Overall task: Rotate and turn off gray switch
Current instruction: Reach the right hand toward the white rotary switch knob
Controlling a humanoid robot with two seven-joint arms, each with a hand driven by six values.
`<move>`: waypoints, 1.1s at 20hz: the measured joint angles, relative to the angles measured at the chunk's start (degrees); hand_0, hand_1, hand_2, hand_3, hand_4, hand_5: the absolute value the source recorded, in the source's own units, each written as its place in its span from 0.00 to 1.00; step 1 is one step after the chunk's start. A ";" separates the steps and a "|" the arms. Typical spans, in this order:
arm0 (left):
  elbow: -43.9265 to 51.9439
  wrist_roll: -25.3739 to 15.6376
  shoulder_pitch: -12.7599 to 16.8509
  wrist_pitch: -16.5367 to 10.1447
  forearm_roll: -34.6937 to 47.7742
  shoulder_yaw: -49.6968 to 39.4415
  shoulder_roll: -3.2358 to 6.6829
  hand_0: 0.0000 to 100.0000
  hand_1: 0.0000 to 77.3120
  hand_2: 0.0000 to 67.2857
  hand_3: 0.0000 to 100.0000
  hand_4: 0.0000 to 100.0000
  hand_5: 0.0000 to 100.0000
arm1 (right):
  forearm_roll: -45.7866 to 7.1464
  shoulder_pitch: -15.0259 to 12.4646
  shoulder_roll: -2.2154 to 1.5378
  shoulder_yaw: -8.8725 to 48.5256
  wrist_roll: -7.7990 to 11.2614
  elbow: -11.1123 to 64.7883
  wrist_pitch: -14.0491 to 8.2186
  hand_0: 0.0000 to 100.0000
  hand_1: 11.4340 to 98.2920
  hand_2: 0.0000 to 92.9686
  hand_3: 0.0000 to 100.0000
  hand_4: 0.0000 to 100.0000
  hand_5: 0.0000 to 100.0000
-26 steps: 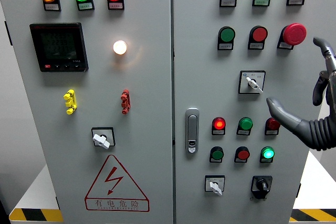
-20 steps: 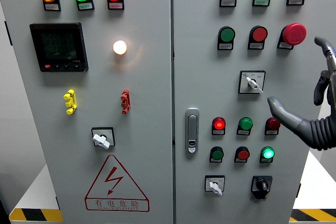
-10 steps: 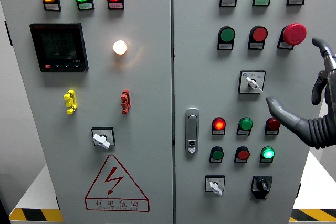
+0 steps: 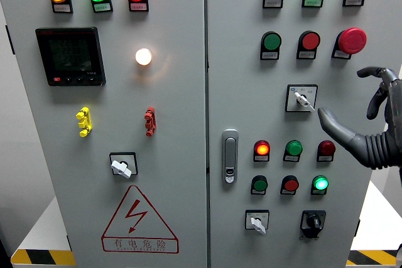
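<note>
Three gray rotary switches show on the cabinet: one on the left door, one at the right door's middle, one at its lower part. All have their levers tilted down-right. My right hand comes in from the right edge, open and holding nothing. Its thumb points left, the tip just below and right of the middle gray switch, not touching it. The upper fingers bend leftward above the thumb. The left hand is out of view.
A red mushroom button sits just above the hand. Red and green lamps lie under the thumb, a black rotary switch at the lower right, a door handle in the middle.
The right hand has shifted slightly left and up toward the middle gray switch, and its upper fingers have bent over from upright to pointing left. The switches have not moved.
</note>
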 measured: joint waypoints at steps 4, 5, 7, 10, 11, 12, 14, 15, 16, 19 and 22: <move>0.00 0.00 0.00 0.00 -0.05 0.00 0.00 0.00 0.00 0.20 0.18 0.10 0.12 | 0.02 0.82 0.00 -0.37 -0.67 -1.29 0.00 0.00 0.27 0.59 0.85 1.00 0.99; 0.00 0.00 0.00 0.00 -0.05 0.00 0.00 0.00 0.00 0.20 0.18 0.10 0.12 | 0.02 1.03 0.00 -0.64 -1.11 -1.62 0.00 0.00 0.27 0.60 0.85 1.00 0.99; 0.00 0.00 0.00 0.00 -0.05 0.00 0.00 0.00 0.00 0.20 0.18 0.10 0.12 | 0.09 1.40 0.00 -1.35 -2.02 -2.28 0.00 0.00 0.27 0.62 0.85 1.00 0.99; 0.00 0.00 0.00 0.00 -0.05 0.00 0.00 0.00 0.00 0.20 0.18 0.10 0.12 | 0.11 1.99 0.00 -2.51 -2.76 -3.72 0.00 0.00 0.26 0.63 0.84 1.00 0.99; 0.00 0.00 0.00 0.00 -0.05 0.00 0.00 0.00 0.00 0.20 0.18 0.10 0.12 | 0.11 2.19 0.00 -2.72 -2.96 -4.32 0.00 0.00 0.26 0.63 0.85 1.00 0.99; 0.00 0.00 0.00 0.00 -0.03 0.00 0.00 0.00 0.00 0.20 0.18 0.10 0.12 | 0.11 2.41 0.00 -2.83 -3.08 -4.92 -0.05 0.00 0.26 0.63 0.85 1.00 0.99; 0.00 0.00 0.00 0.00 -0.02 0.00 0.00 0.00 0.00 0.20 0.18 0.10 0.12 | 0.11 2.95 0.00 -2.96 -3.18 -6.00 -0.13 0.00 0.26 0.63 0.84 1.00 0.99; 0.00 0.00 0.00 0.00 -0.02 0.00 0.00 0.00 0.00 0.20 0.18 0.10 0.12 | 0.11 3.35 0.00 -3.12 -3.20 -6.60 -0.16 0.00 0.25 0.63 0.85 1.00 0.99; 0.00 0.00 0.00 0.00 -0.02 0.00 0.00 0.00 0.00 0.20 0.18 0.10 0.12 | 0.08 3.67 0.00 -3.19 -3.25 -7.15 -0.17 0.00 0.25 0.64 0.85 1.00 0.99; 0.00 0.00 0.00 0.00 -0.02 0.00 0.00 0.00 0.00 0.20 0.18 0.10 0.12 | 0.02 4.67 0.00 -3.32 -3.52 -8.63 -0.18 0.00 0.25 0.64 0.85 1.00 0.99; 0.00 0.00 0.00 0.00 -0.02 0.00 0.00 0.00 0.00 0.20 0.18 0.10 0.12 | -0.05 5.56 0.00 -3.75 -3.57 -9.96 -0.18 0.00 0.24 0.64 0.85 1.00 0.99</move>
